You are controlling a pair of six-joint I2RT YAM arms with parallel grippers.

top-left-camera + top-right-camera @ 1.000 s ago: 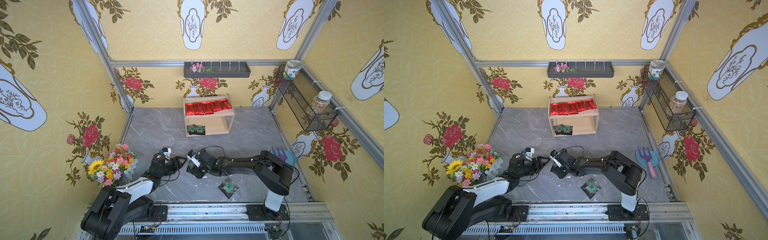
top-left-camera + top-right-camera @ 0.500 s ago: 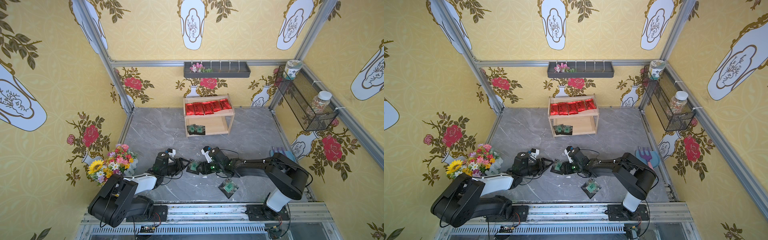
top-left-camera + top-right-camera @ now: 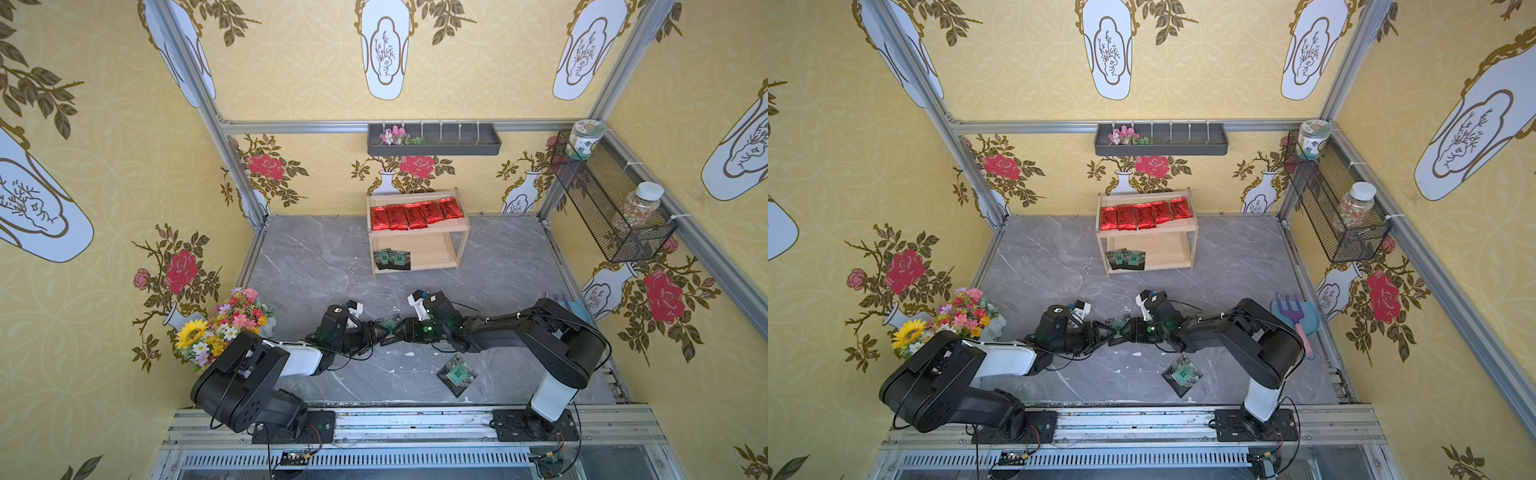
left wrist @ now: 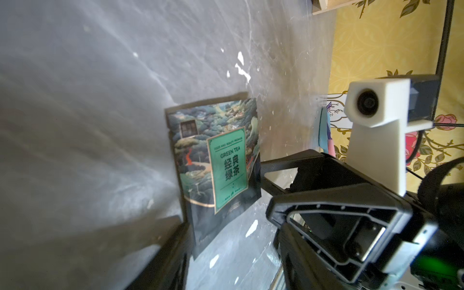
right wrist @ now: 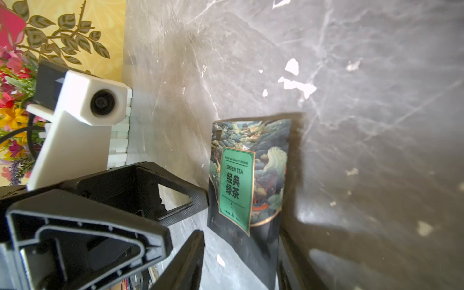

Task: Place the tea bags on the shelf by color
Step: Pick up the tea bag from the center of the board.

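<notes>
A dark green-label tea bag (image 3: 388,324) (image 3: 1118,323) sits at a slant on the grey table, between my two grippers. My left gripper (image 3: 380,332) (image 4: 231,251) comes from the left. Its jaws stand apart, with the packet's (image 4: 213,163) corner by one finger. Facing it, my right gripper (image 3: 397,330) (image 5: 241,251) is open too, and the packet (image 5: 246,180) leans on one of its fingers. Another green packet (image 3: 456,371) lies flat near the front. The wooden shelf (image 3: 453,226) holds several red tea bags (image 3: 415,216) on top and two green packets (image 3: 390,259) below.
A flower bouquet (image 3: 224,328) stands at the front left, close to the left arm. A purple rake on a blue scoop (image 3: 1296,320) lies by the right wall. A dark wall tray (image 3: 434,141) and a mesh basket (image 3: 602,199) with jars hang above.
My left gripper has reached to the right and my right gripper has drawn back to the right. The green packet now shows between their tips.
</notes>
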